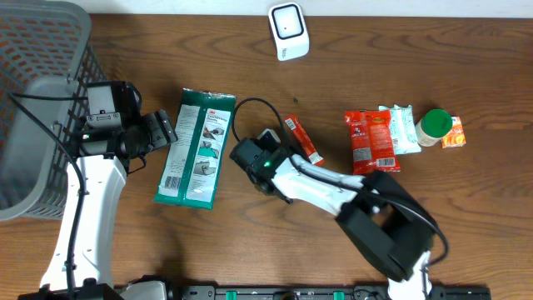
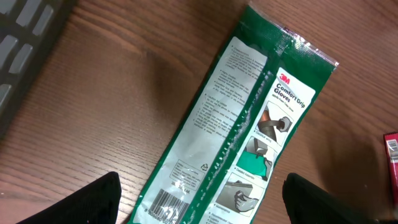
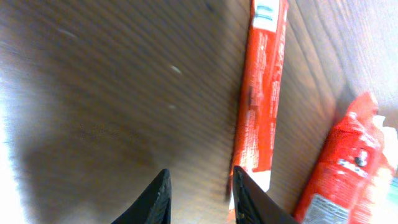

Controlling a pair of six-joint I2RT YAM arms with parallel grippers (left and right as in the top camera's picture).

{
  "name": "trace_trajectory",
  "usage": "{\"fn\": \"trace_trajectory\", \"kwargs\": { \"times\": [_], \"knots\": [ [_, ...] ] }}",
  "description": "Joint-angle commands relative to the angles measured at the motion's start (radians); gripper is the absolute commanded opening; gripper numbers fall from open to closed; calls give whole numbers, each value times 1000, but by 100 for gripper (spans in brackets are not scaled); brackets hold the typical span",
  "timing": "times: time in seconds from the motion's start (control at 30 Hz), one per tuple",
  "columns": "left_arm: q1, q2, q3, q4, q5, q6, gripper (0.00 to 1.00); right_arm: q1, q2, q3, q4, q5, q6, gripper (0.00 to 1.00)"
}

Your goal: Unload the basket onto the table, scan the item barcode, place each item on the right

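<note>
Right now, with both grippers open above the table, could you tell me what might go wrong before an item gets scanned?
1. The glove package lies flat on the table, so the open left gripper may slide off the film instead of pinching it.
2. Its barcode sits at the end nearest that gripper; a grasp there could cover it.
3. The thin red packet lies just beside the right gripper, which might nudge it away.

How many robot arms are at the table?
2. The left arm is beside the gray basket, by the green glove packet; the right arm is in the middle, near the slim red packet.
</note>
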Motion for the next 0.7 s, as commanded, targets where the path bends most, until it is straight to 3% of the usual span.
{"fn": "trace_trajectory", "kwargs": {
  "times": [0.0, 0.13, 0.37, 0.67],
  "knots": [
    [2, 2, 5, -2, -10, 21, 84, -31, -130, 9, 2, -187, 23, 29],
    [2, 2, 5, -2, -10, 21, 84, -100, -233, 9, -18, -356, 23, 29],
    [2, 2, 5, -2, -10, 21, 84, -203, -233, 7, -114, -422, -18, 27],
    [2, 2, 5, -2, -10, 21, 84, -465, -208, 7, -94, -828, -40, 24]
  ]
}}
